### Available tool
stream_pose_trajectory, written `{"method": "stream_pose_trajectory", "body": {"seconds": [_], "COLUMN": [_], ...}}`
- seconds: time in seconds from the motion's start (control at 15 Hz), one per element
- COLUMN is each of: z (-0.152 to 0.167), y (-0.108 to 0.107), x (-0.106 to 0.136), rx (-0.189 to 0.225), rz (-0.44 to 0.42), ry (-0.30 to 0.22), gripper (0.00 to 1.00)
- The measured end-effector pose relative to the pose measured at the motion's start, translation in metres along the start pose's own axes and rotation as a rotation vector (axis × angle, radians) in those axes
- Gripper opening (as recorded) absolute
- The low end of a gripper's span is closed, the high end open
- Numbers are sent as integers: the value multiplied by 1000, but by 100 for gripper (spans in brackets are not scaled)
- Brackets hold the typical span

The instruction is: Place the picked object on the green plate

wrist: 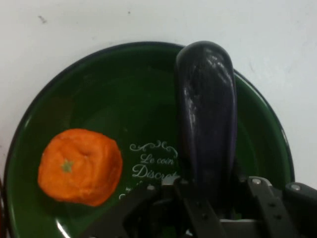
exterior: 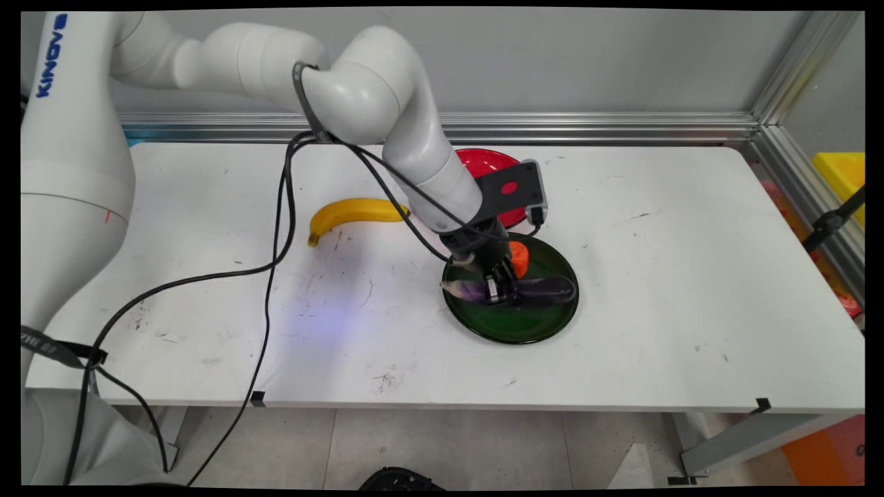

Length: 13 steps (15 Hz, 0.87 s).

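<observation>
the gripper (exterior: 502, 291) is down inside the green plate (exterior: 545, 330), its two black fingers shut just over the purple eggplant (exterior: 552, 290) near the middle of its length, as the hand view shows the eggplant (wrist: 207, 119) running up from under the fingers. the eggplant lies across the plate, its pale stem end reaching over the plate's left rim toward the table (exterior: 656, 276). the risk, as a judgement: the eggplant's skin is glossy and rounded, so a narrow pinch may let it swivel or slide out, and its long ends could then tip it off the rim onto the table. the orange (exterior: 519, 257) sits in the same plate just beside the gripper, on its far side, so any sideways sweep of the fingers or the eggplant could nudge the orange (wrist: 80, 166) and roll it out. the plate itself is shallow, and could shift if pressed at its edge. as for containers: the green plate (wrist: 148, 99) holds the eggplant and the orange; the red plate (exterior: 483, 162) behind it is largely hidden by the arm, so its contents cannot be told. a banana (exterior: 352, 210) lies on the bare table, well apart to the left.
</observation>
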State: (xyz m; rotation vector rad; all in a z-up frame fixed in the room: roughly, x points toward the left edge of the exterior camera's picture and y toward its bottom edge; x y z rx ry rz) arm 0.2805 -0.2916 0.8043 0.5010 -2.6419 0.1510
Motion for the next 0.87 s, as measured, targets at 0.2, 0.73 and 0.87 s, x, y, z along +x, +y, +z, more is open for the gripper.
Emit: {"method": "stream_pose_trajectory", "body": {"seconds": [0.2,0.73,0.87], "z": [10,26,24], "y": [1,-2,-4], "x": [-5,-7,-3], "rx": [6,24,27], "rz": [12,35,38], "ry": [6,33,40], "gripper": [0,100,100]}}
